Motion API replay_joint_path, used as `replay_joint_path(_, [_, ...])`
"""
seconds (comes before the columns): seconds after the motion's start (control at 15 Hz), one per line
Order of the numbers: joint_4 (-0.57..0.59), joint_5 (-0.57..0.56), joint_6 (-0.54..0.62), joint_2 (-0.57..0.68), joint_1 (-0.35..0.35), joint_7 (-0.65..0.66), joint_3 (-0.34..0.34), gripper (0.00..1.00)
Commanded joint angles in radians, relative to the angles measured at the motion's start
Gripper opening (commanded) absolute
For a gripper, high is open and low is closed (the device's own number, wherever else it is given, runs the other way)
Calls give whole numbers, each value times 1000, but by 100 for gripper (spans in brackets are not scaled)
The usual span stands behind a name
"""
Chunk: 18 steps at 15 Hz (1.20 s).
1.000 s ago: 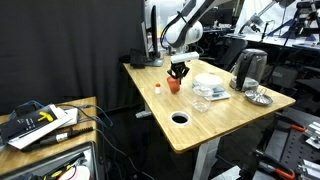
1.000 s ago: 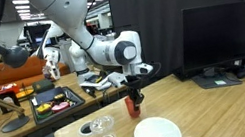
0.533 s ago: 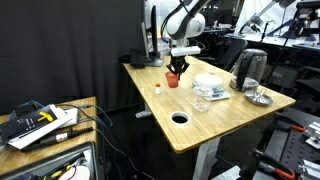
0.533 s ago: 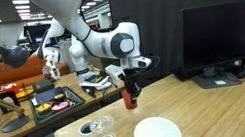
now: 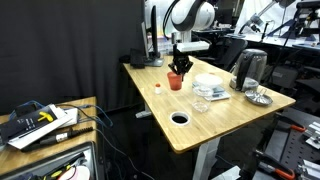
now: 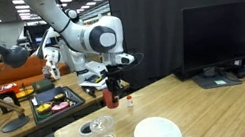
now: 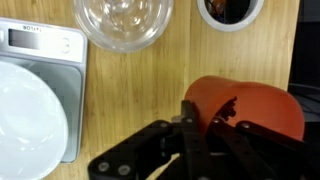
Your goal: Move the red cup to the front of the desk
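Black fingers (image 7: 190,140) pinch one wall of the small red-orange plastic cup (image 7: 250,105), seemingly lifted off the light wooden surface (image 7: 130,100) at the frame's lower right; so thin a hold could let it tilt, slip and fall.

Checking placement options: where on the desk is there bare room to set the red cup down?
Bare wood surrounds the cable hole out to the near edge of the desk, and runs between hole and small orange item. It is crowded where glass, plate and kettle cluster. The red cup is held in the fingers.
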Motion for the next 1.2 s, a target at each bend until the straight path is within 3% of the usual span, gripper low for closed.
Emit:
replay_joint_path(0.0, [-104, 48, 33, -81, -11, -78, 41, 1])
replay_joint_path(0.4, [-214, -1, 51, -130, 23, -75, 50, 1])
replay_joint_path(0.8, [-318, 28, 67, -177, 31, -102, 68, 1])
replay_joint_path(1.13, [-395, 37, 147, -242, 37, -83, 79, 1])
